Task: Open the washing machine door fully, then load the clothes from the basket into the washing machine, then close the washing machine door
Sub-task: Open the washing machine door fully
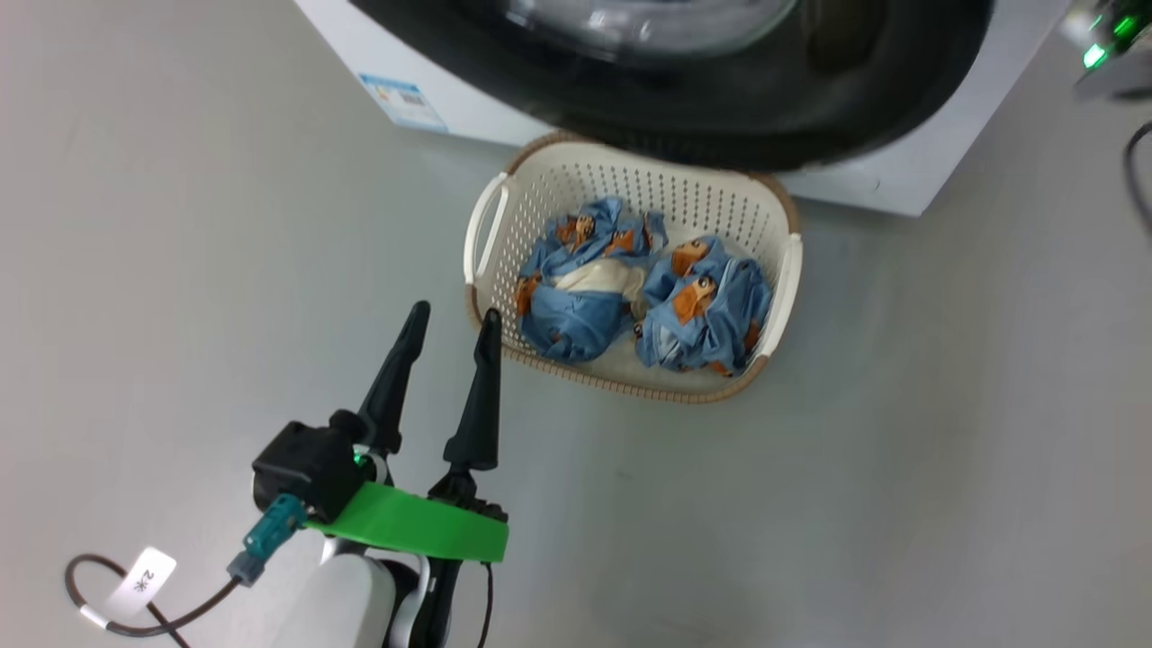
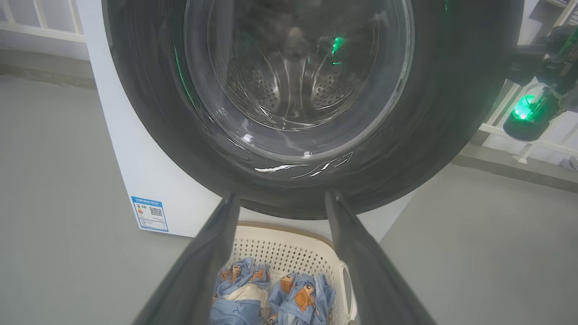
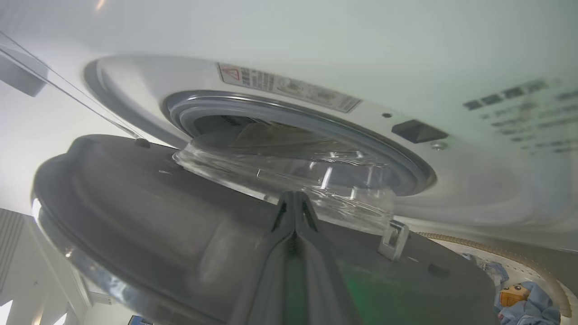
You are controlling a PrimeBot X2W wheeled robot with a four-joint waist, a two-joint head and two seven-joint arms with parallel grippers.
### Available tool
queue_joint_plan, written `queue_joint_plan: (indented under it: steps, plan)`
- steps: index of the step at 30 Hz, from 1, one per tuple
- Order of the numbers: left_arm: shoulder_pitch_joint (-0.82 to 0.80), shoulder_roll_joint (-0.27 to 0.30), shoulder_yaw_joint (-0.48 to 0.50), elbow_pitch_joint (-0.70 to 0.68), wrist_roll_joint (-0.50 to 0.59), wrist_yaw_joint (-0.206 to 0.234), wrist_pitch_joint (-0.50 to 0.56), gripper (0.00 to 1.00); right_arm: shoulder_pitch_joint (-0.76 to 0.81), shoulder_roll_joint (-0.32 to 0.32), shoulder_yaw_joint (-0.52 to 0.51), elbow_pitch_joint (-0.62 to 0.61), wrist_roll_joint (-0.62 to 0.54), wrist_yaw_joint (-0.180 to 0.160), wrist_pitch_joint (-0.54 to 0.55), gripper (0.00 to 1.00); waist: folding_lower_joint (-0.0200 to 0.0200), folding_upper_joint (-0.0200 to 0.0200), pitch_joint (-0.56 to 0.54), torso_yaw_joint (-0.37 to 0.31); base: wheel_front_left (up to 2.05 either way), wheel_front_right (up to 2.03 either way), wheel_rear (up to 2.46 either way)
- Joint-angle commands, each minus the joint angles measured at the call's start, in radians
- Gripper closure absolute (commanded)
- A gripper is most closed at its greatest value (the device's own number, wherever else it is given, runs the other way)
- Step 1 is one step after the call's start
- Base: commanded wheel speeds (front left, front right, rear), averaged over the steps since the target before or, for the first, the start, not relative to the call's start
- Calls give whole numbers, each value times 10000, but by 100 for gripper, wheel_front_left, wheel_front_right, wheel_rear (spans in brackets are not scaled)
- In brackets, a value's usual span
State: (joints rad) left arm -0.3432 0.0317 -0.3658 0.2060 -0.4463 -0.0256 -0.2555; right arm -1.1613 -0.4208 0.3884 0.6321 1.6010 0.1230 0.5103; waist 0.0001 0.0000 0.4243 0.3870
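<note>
The washing machine [image 1: 468, 99] stands at the top of the head view, its door [image 1: 810, 99] swung partly out over the basket [image 1: 486, 225]. Two blue clothes bundles [image 1: 580, 292] [image 1: 706, 306] lie in the basket. My left gripper [image 1: 454, 319] hangs open just left of the basket, holding nothing. In the left wrist view its fingers [image 2: 216, 243] frame the basket [image 2: 289, 246], the clothes [image 2: 298, 295] and the door [image 2: 451, 113]. In the right wrist view my right gripper [image 3: 294, 198] is shut, its tips against the door's inner face [image 3: 149, 212] below the glass bulge [image 3: 289, 169]. The grey seal [image 3: 271, 108] rings the opening.
Bare grey floor surrounds the basket on the left, front and right. A blue label [image 2: 151, 214] marks the machine's lower corner. The right arm's wrist with its green light [image 2: 526, 108] sits at the door's right edge. A cable [image 1: 135, 612] trails from my left arm.
</note>
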Motion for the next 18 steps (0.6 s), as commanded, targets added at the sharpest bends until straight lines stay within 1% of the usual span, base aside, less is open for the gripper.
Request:
queue_joint_plan:
  steps: [1,8,18]
  plan:
    - [186,185,375,-109,116,12,-63,0,399,454,215,-406,-16,77,206,100,-1,0,-385,-134,0,0,0]
    - [701,185,695,207,520,-146,-63,0,1584,815,446,-830,105,77,562,100,-1,0,-1338,-280,0,0,0]
    - [1163,185,1013,382,793,-278,-63,0,2948,1416,1004,-1631,144,77,1290,100,-1,0,-2120,-337,0,0,0]
